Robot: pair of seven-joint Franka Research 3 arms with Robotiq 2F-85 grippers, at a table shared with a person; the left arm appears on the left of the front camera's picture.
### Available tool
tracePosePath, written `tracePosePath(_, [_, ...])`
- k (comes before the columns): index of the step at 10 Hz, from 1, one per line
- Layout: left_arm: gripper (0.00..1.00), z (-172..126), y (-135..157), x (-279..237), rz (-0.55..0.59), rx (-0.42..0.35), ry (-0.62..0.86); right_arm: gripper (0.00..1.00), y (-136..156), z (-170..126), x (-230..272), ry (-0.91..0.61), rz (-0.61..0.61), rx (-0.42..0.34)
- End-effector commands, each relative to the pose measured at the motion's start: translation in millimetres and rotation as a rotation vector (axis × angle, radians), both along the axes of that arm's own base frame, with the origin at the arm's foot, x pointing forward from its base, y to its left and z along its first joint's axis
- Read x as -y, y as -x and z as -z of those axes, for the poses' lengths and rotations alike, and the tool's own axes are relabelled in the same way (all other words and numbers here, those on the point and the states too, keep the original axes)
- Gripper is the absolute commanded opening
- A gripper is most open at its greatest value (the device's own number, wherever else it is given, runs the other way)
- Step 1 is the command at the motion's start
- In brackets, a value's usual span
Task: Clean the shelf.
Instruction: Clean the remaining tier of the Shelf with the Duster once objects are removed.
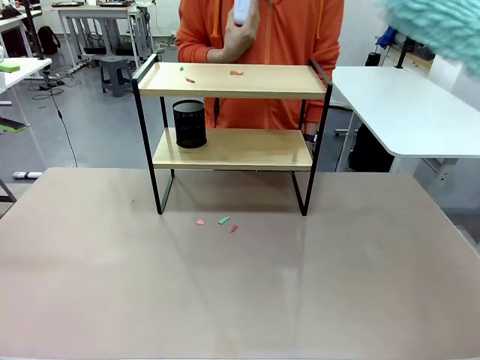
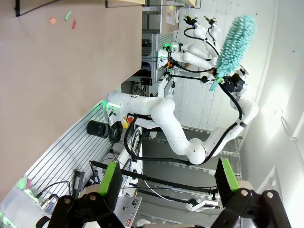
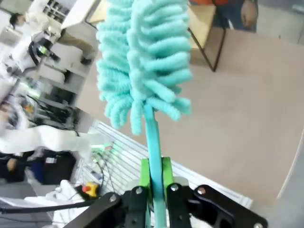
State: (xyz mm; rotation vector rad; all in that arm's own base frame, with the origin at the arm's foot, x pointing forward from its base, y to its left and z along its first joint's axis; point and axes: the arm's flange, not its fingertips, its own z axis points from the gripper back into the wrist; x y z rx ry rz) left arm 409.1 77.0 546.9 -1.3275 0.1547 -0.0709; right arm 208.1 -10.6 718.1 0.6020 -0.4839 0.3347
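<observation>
3 scraps (image 1: 236, 73) lie on the top board of the shelf (image 1: 262, 84), at the tabletop's far edge, so cleaning looks unstarted. The right gripper (image 3: 156, 178) clamps the duster (image 3: 142, 61) aloft; the left gripper (image 2: 168, 178) gapes empty.

Three viewpoints around one tabletop (image 1: 240, 300).
Front: fixed at the near edge, facing across to the shelf (image 1: 225, 81). Left wrist: rolled sideways, set well back, sharing the coloured scraps (image 2: 68, 15). Right wrist: close behind the duster (image 3: 142, 61), sharing the shelf's corner.
</observation>
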Motion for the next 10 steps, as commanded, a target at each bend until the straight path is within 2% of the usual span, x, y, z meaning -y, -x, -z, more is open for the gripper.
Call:
tracePosePath(1, [1.00, -4, 2, 1, -0.001, 0.010, 0.018, 0.12, -36, 20, -59, 0.127, -0.016, 0.003])
tracePosePath(2, [1.00, -4, 2, 1, -0.001, 0.010, 0.018, 0.12, -36, 37, -73, 0.169, -0.031, -0.011])
tracePosePath(3, [1.00, -4, 2, 1, -0.001, 0.010, 0.018, 0.12, -23, 47, -57, 0.197, -0.059, -0.040])
tracePosePath(4, [1.00, -4, 2, 1, -0.001, 0.010, 0.018, 0.12, -25, 14, -82, 0.142, -0.056, 0.015])
tracePosePath(5, [1.00, -4, 2, 1, -0.001, 0.010, 0.018, 0.12, -32, 34, -90, 0.191, -0.073, -0.012])
tracePosePath(6, [1.00, -4, 2, 1, -0.001, 0.010, 0.018, 0.12, -13, 37, -74, 0.273, 0.038, -0.044])
tracePosePath(8, [1.00, -4, 2, 1, -0.001, 0.010, 0.018, 0.12, -45, 15, -102, 0.321, 0.061, -0.042])
tracePosePath(10, [1.00, -4, 2, 1, -0.001, 0.010, 0.018, 0.12, -89, -16, -148, 0.391, 0.077, -0.021])
